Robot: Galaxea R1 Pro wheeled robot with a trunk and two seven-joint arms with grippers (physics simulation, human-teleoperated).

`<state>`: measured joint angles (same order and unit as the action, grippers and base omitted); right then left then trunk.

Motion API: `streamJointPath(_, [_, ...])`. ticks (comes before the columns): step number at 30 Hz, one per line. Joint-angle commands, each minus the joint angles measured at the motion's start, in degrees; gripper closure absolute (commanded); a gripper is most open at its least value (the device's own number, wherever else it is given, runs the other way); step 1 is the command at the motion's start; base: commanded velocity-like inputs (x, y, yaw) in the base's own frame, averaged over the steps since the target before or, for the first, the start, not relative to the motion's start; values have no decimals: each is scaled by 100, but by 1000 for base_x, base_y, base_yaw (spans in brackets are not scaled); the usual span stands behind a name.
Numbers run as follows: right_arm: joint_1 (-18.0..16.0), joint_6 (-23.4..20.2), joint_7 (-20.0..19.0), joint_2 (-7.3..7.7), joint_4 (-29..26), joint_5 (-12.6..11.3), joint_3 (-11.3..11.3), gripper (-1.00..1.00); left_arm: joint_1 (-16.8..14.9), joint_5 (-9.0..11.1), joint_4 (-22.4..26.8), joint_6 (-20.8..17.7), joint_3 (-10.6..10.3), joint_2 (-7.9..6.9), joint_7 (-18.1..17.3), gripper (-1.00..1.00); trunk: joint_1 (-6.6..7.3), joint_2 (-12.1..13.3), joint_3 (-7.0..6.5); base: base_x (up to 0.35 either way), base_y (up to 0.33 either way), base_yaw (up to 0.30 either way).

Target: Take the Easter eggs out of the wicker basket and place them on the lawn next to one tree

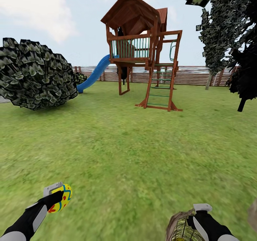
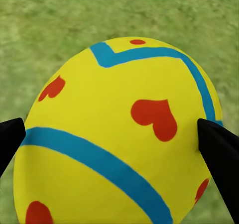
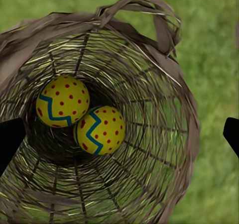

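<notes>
Left gripper [image 1: 57, 197] clamps one Easter egg [image 2: 119, 134] above the lawn [image 1: 128, 155], right gripper [image 1: 200, 216] grasps the wicker basket [image 3: 174, 99] holding two eggs [image 3: 62, 100] touching at its bottom.

Bright, even daylight with no cast shadows on the lawn [image 1: 142, 155]; grass texture smeared and blurry; wide-angle stretching toward the head view's edges.
</notes>
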<state>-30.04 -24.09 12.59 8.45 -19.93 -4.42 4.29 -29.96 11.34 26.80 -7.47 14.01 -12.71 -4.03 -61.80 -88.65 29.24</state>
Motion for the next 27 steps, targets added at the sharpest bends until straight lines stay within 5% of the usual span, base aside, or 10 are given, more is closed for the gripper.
streamJointPath(1, [-2, -34, 33, 2, -11, -44, 49, -100, -2, 44, 6, -44, 32, 2, -36, 100, -22, -45, 25, 0, 0, 0])
streamJointPath(21, [-2, -34, 39, -17, -11, -50, 36, -100, -4, 44, -14, -44, 23, 24, -36, 100, -462, -847, 384, 0, 0, 50])
streamJointPath(24, [-2, -64, -116, 341, -11, -95, -1, -100, -1, 44, -9, -44, 30, 17, -34, 100, -527, -967, 438, 0, 0, 0])
streamJointPath(27, [-2, -90, -740, 671, -22, -89, -12, -100, -2, 44, -9, -44, 24, 22, -32, 100, -593, -1088, 491, 0, 0, 0])
